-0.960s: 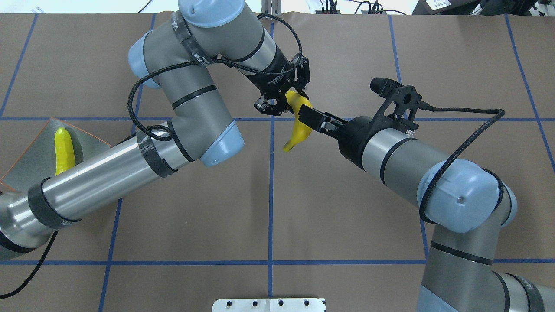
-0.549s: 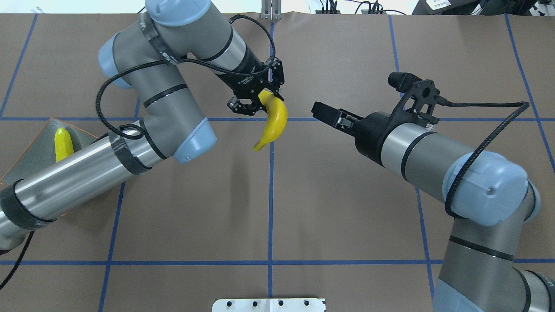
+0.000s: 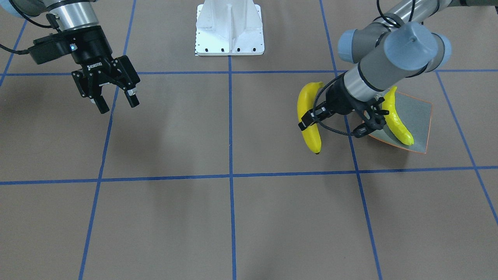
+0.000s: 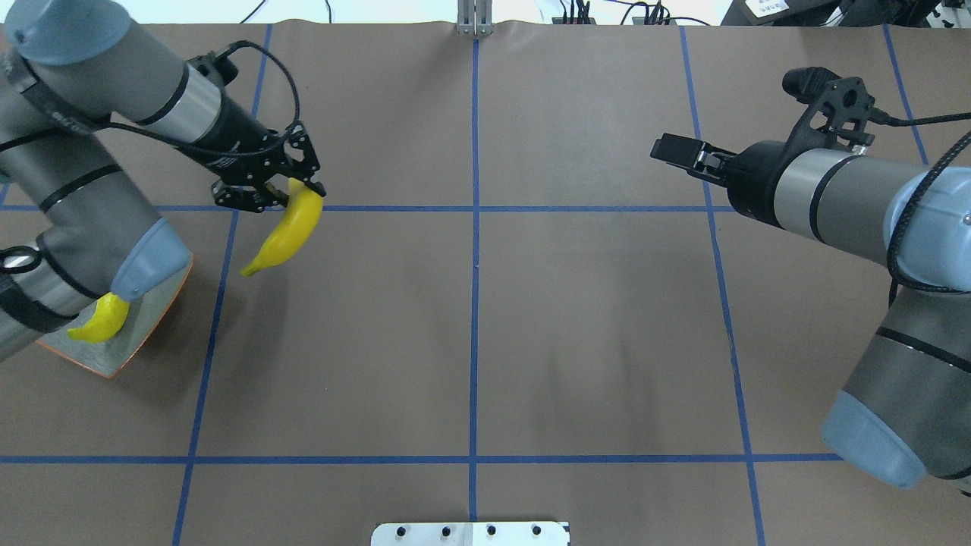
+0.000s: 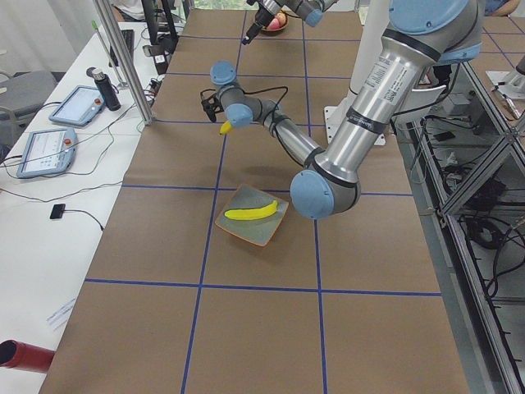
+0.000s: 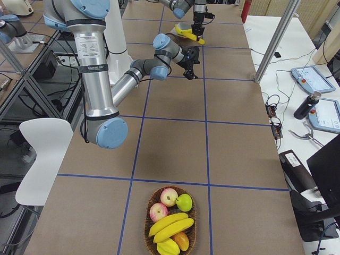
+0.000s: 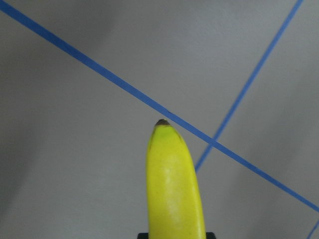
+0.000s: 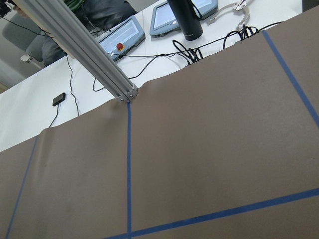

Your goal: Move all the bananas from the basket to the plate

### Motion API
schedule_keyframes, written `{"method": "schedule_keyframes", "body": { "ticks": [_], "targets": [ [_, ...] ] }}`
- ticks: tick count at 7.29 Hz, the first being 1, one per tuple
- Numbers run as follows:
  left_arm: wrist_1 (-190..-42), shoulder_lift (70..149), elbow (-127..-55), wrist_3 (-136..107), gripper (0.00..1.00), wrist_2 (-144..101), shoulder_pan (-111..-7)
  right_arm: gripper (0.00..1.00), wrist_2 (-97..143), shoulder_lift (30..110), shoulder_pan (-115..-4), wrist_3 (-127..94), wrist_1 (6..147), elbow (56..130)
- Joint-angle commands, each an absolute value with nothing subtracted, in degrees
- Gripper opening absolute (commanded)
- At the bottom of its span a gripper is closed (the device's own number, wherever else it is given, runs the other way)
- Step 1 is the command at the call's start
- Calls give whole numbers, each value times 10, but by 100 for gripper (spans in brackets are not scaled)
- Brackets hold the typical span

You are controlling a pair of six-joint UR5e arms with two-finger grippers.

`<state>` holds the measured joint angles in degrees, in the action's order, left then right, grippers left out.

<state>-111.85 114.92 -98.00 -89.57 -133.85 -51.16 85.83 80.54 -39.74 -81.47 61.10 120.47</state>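
Upper left overhead, the left gripper [image 4: 282, 196] clamps 1 banana [image 4: 287, 231] by its middle. Glossy and likely light, it could swivel; mid-body seems steadier. The right gripper [image 3: 119, 106] gapes empty.

Brown table cover [image 4: 592, 326], blue tape grid [image 4: 475, 303], white side bench [image 5: 41, 263], aluminium post [image 6: 276, 40], white chair [image 6: 40, 154]

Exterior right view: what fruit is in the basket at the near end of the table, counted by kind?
Bananas: 2
Red apples: 2
Green apple: 1
Other fruit, kind unclear, one orange and one yellow: 2
Total: 7
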Motion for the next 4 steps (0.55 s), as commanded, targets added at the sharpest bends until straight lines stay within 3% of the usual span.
{"method": "schedule_keyframes", "body": {
  "ticks": [1,2,4],
  "targets": [
    [-1000,1061,-1056,-721,0,-1242,-507,100,892,810,-450,-757,612,1166],
    [-885,1047,-1104,-656,0,-1141,-491,100,923,810,-476,-746,612,1158],
    [-828,1015,-1128,-650,0,-1082,-475,100,933,809,-490,-746,612,1145]
  ]
}}
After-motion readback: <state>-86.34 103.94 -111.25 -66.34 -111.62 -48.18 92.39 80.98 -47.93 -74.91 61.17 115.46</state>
